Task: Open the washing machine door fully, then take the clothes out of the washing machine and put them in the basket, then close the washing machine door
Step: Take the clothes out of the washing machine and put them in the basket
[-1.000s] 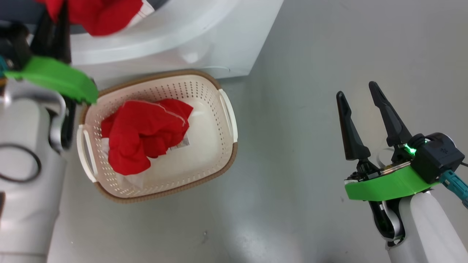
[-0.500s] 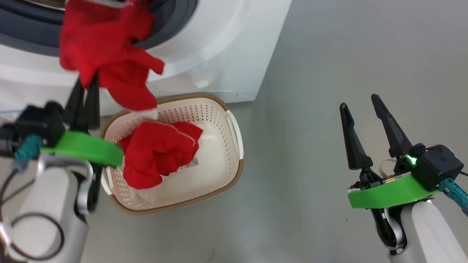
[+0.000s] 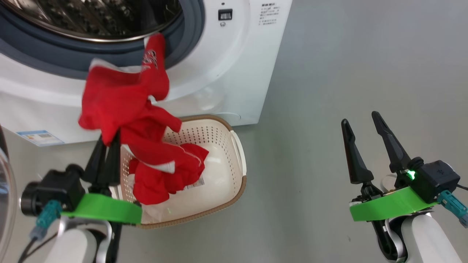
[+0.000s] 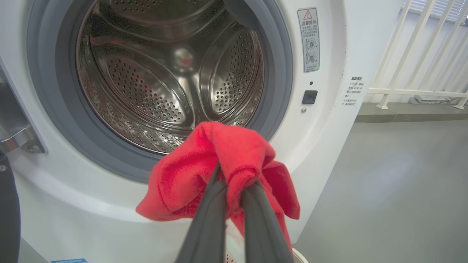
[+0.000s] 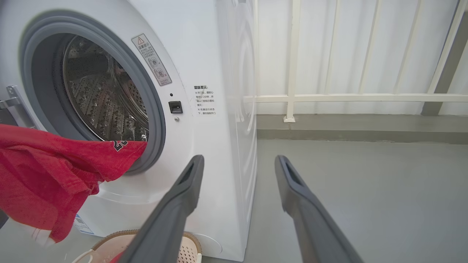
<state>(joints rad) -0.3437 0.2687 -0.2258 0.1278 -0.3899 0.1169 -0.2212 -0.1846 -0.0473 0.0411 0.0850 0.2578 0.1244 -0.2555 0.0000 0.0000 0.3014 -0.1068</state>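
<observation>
The white washing machine [image 3: 234, 62] stands open, its steel drum [image 4: 164, 73] bare inside. An edge of the washing machine door [image 3: 4, 190] shows at the far left. My left gripper [image 3: 108, 140] is shut on a red garment of the clothes [image 3: 120, 106]. The garment hangs in front of the drum mouth above the basket's left end, and its upper tip lies against the grey rubber ring [image 3: 190, 40]. More red clothes [image 3: 164, 179] lie in the cream basket [image 3: 239, 175] on the floor below the drum. My right gripper [image 3: 359, 118] is open, far to the right over the floor.
Grey floor [image 3: 329, 73] spreads to the right of the machine and basket. A white railing [image 5: 329, 98] stands along the wall behind the machine. A blue sticker [image 3: 38, 137] marks the machine's lower front.
The head camera has shifted, bringing the drum mouth into view. My left gripper has drawn the red garment back out and slightly up, so it now hangs over the basket. The right gripper has risen a little.
</observation>
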